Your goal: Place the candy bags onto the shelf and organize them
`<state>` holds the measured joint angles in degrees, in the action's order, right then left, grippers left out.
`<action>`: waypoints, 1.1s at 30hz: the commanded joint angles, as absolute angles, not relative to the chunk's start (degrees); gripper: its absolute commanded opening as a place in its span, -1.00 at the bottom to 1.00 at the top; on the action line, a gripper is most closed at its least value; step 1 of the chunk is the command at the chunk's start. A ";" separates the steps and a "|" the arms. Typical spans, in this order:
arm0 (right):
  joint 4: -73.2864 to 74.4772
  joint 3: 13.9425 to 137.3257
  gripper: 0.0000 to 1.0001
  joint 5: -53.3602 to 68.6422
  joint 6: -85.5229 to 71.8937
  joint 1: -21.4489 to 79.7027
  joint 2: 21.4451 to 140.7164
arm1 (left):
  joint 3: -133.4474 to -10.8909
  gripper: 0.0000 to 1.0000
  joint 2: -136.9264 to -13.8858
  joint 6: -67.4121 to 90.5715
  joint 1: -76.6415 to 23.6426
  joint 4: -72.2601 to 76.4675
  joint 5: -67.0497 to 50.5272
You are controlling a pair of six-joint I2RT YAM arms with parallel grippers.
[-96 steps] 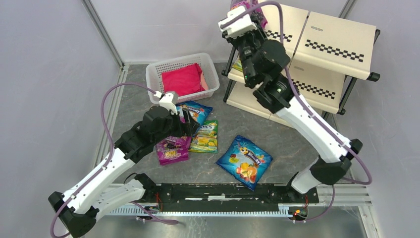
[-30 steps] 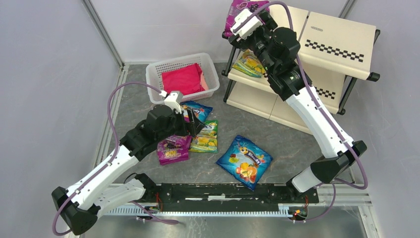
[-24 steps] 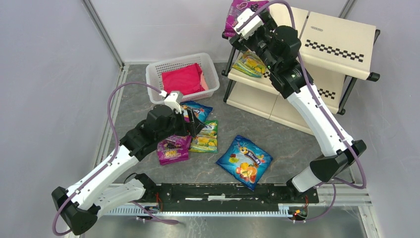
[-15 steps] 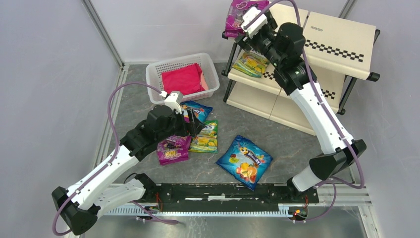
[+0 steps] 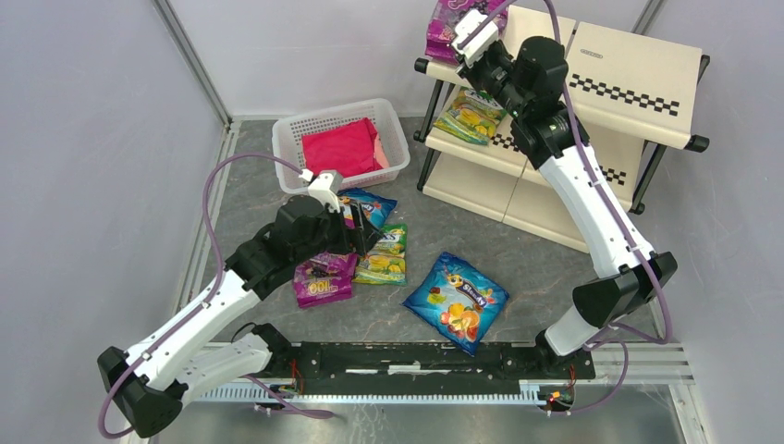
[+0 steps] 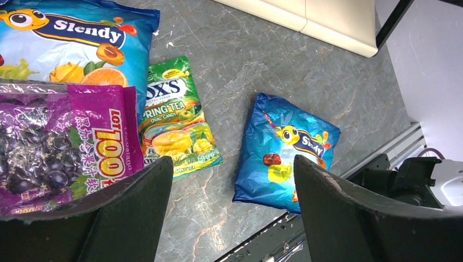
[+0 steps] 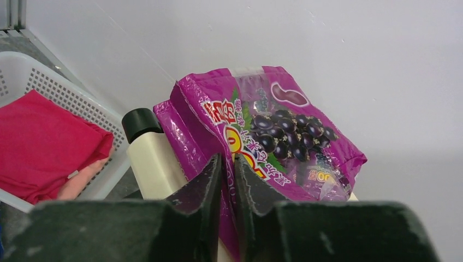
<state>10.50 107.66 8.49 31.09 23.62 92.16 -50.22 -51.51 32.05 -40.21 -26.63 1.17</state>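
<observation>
My right gripper (image 5: 465, 35) is shut on a magenta grape candy bag (image 7: 273, 136), holding it at the top left corner of the cream shelf (image 5: 629, 79); the bag also shows in the top view (image 5: 446, 18). A green-yellow bag (image 5: 471, 116) lies on the shelf's middle tier. My left gripper (image 5: 361, 231) is open and empty, hovering over the floor bags: a purple grape bag (image 6: 52, 144), a blue bag (image 6: 71, 46), a green lemon bag (image 6: 174, 120). Another blue bag (image 6: 286, 150) lies apart to the right (image 5: 456, 301).
A white lattice basket (image 5: 305, 129) with a pink folded cloth (image 5: 342, 148) stands left of the shelf, also in the right wrist view (image 7: 38, 82). A black rail (image 5: 416, 361) runs along the near edge. Grey walls close in on both sides.
My right gripper has come down and closed on the magenta grape bag at the shelf's top left corner. The left arm and the floor bags have not moved.
</observation>
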 commanded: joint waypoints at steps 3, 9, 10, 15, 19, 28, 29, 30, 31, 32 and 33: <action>10.16 109.78 -0.78 5.02 30.73 23.06 90.82 | -51.22 0.75 -52.62 30.33 -39.99 -23.88 0.66; 11.31 109.84 -1.00 2.45 31.40 21.38 90.34 | -51.43 0.75 -53.26 30.28 -39.99 -23.57 0.35; 11.01 109.56 -0.99 1.28 31.02 21.16 90.14 | -51.42 0.75 -53.37 30.36 -39.99 -23.49 0.35; 10.32 107.76 -0.99 -0.92 29.81 20.62 88.26 | -51.50 0.75 -54.02 30.50 -39.99 -23.02 0.26; 8.16 103.81 -0.99 -0.17 29.91 20.57 85.98 | -51.50 0.74 -54.33 30.65 -40.00 -22.72 0.26; 7.82 103.19 -0.99 5.90 31.76 20.56 86.92 | -51.42 0.74 -53.54 30.76 -39.99 -23.36 -0.58; 7.89 103.10 -0.99 6.43 31.98 20.62 86.99 | -51.42 0.74 -53.44 30.76 -40.00 -23.44 -0.59; 7.99 103.10 -0.99 6.96 31.93 20.62 86.97 | -51.42 0.74 -53.32 30.76 -39.99 -23.56 -0.49; 8.24 102.89 -1.00 7.58 32.38 20.57 86.80 | -51.42 0.74 -53.15 30.76 -39.99 -23.72 -0.32; 8.48 102.26 -0.99 8.63 33.28 20.65 86.29 | -51.42 0.74 -53.03 30.76 -40.00 -23.86 -0.27; 8.15 101.38 -0.99 9.18 33.95 20.63 85.74 | -51.34 0.74 -52.94 30.76 -39.99 -23.99 -0.18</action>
<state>10.55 103.22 4.64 31.88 20.69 88.16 -50.22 -54.26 32.05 -40.21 -25.36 -0.16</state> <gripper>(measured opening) 0.010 0.870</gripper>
